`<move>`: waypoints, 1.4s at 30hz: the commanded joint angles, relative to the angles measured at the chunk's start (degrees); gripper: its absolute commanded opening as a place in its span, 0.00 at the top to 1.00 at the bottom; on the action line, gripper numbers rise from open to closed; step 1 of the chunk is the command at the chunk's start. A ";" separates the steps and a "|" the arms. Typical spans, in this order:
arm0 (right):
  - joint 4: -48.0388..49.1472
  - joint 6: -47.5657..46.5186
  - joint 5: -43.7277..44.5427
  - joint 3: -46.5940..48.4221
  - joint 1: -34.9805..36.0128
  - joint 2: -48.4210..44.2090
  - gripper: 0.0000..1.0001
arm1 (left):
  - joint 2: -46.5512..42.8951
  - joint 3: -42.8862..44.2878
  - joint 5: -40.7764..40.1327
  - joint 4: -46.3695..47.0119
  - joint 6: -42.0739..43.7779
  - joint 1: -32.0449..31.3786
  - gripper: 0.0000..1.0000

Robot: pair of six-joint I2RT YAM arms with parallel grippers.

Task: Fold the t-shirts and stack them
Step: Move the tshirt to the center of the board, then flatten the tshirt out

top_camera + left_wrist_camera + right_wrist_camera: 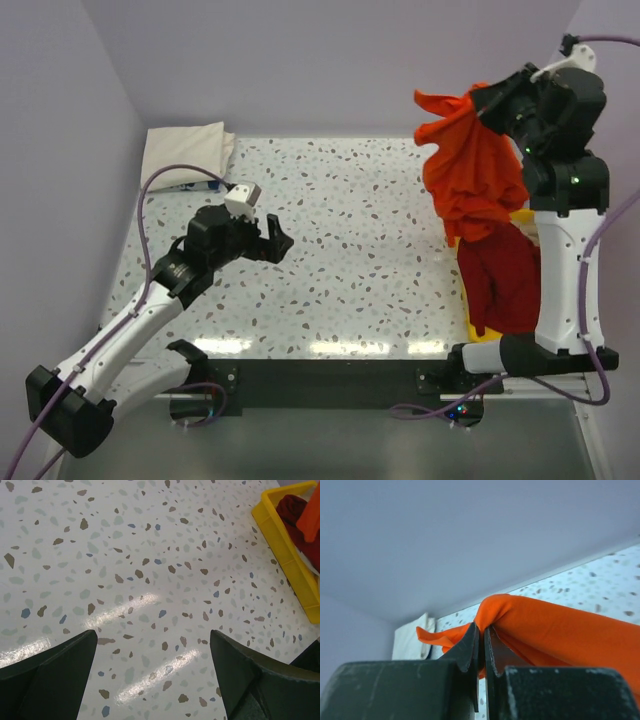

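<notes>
My right gripper [487, 103] is raised high at the right and shut on the bright orange t-shirt [470, 170], which hangs down from it in a bunch. In the right wrist view the orange cloth [560, 630] is pinched between my closed fingers [469, 647]. The dark red t-shirt [500, 275] lies below it in the yellow tray [520, 215]; it also shows in the left wrist view [295, 510]. The cream t-shirt [185, 152] lies folded at the back left corner. My left gripper [280, 240] is open and empty, well above the bare table, left of centre.
The yellow tray [287, 560] stands at the table's right edge, beside the right arm's upright link. A purple cable loops over the left arm near the cream shirt. Walls close in the table at the back and both sides.
</notes>
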 commanded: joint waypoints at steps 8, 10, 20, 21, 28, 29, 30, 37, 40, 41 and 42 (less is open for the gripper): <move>10.06 -2.40 -0.30 12.10 29.47 14.10 1.00 | 1.76 -0.56 -2.29 2.07 -1.81 3.01 0.00; 11.20 -2.14 -0.47 12.10 31.24 15.24 1.00 | 2.20 -0.47 -2.38 2.07 -2.34 3.10 0.00; 13.31 -1.71 -1.50 -2.29 26.61 18.68 0.92 | 3.08 -5.73 -4.05 6.28 -9.98 3.10 0.00; 14.63 -0.05 -3.44 -4.84 25.11 18.67 0.84 | 2.82 -6.53 -4.74 6.90 -11.82 3.10 0.01; 16.45 -2.41 -1.88 -26.77 20.00 15.71 0.51 | 4.40 -12.94 -9.05 9.45 -15.61 3.10 0.14; 17.70 -1.97 -2.14 -30.23 20.09 14.47 0.51 | 4.66 -13.56 -9.49 10.06 -15.79 3.10 0.15; 18.76 -1.36 -1.10 -33.48 20.44 13.32 0.51 | 4.93 -14.18 -10.19 10.51 -16.05 3.10 0.17; 29.38 2.51 0.07 -59.24 26.84 5.67 0.51 | 7.56 -20.06 -10.37 14.90 -16.05 0.04 0.19; 32.03 3.48 0.40 -62.34 31.05 7.50 0.51 | 10.11 -21.30 -10.99 16.40 -17.02 -3.04 0.23; 32.56 3.66 0.76 -62.69 32.03 8.82 0.51 | 10.64 -21.56 -11.43 16.40 -17.28 -3.92 0.24; 33.79 4.44 0.93 -63.57 33.35 9.53 0.52 | 11.34 -21.74 -12.30 16.40 -17.81 -4.89 0.25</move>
